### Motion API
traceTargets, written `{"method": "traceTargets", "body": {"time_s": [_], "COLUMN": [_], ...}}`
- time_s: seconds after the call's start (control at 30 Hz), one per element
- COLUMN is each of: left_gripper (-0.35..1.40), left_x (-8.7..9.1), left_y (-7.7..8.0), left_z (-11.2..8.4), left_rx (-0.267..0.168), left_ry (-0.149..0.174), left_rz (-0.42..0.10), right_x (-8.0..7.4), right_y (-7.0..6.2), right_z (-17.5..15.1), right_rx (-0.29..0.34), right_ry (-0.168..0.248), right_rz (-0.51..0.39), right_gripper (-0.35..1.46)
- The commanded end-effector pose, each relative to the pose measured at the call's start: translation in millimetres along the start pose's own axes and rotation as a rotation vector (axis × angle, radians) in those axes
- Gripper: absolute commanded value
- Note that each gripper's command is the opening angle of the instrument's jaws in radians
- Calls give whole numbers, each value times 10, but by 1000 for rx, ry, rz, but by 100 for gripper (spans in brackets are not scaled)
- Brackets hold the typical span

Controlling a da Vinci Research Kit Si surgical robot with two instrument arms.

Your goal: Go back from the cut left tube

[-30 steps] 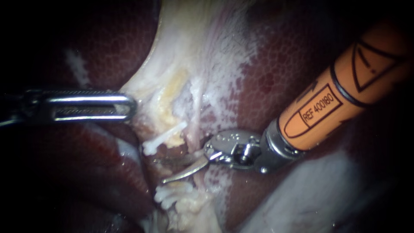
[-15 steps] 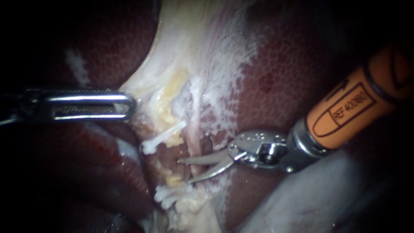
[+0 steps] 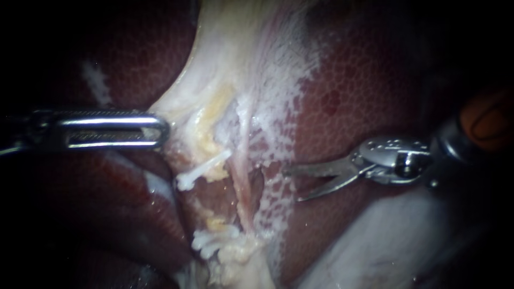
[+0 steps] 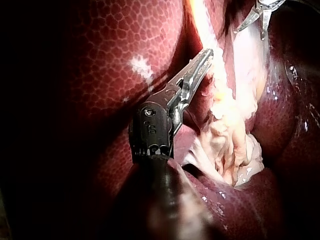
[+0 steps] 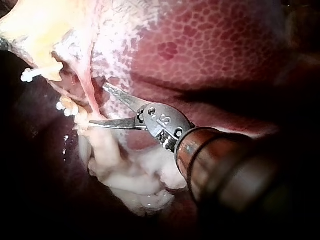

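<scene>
The left tube is cut. Its upper stump carries a white clip (image 3: 187,179) and its lower stump several white clips (image 3: 214,241), with a gap between them. A thin pink tube (image 3: 243,184) still runs whole just to the right of them. My right instrument (image 3: 292,185) has two slim blades, open and holding nothing, over the liver and well right of both tubes. In the right wrist view the blades (image 5: 97,104) point at the pink tube (image 5: 90,95). My left instrument (image 3: 160,131) is shut on the pale gallbladder tissue (image 3: 187,112) and stretches it to the left; its jaws (image 4: 202,57) lie together.
Dark red liver (image 3: 364,85) surrounds the site, with a whitish frayed layer (image 3: 278,123) beside the tubes. A pale mass (image 3: 385,241) lies below the right instrument. My right instrument's blades (image 4: 257,15) show ahead of the left jaws.
My right instrument has drawn back to the right, away from the cut tube and off the pink tube, its blades staying open. The left instrument and the tissue it holds have not moved.
</scene>
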Motion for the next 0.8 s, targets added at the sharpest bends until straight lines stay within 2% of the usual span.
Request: {"method": "traceTargets", "body": {"time_s": [0.03, 0.1, 0.3, 0.6, 0.8], "left_gripper": [-35, -35, -35, -35, -35], "left_x": [0, 0, 0, 0, 0], "left_y": [0, 0, 0, 0, 0], "left_z": [0, 0, 0, 1, 2], "left_rx": [0, 0, 0, 0, -1], "left_ry": [0, 0, 0, 0, 0], "left_rz": [0, 0, 0, 0, 0], "right_x": [1, 4, 10, 21, 23], "right_y": [0, -1, -7, -16, -18], "right_z": [-1, -3, -9, -14, -13], "right_rx": [-16, -42, -107, -158, -166], "right_ry": [-1, -3, -12, -28, -33], "right_rz": [-25, -44, -100, -187, -230], "right_gripper": [113, 121, 128, 135, 140]}}
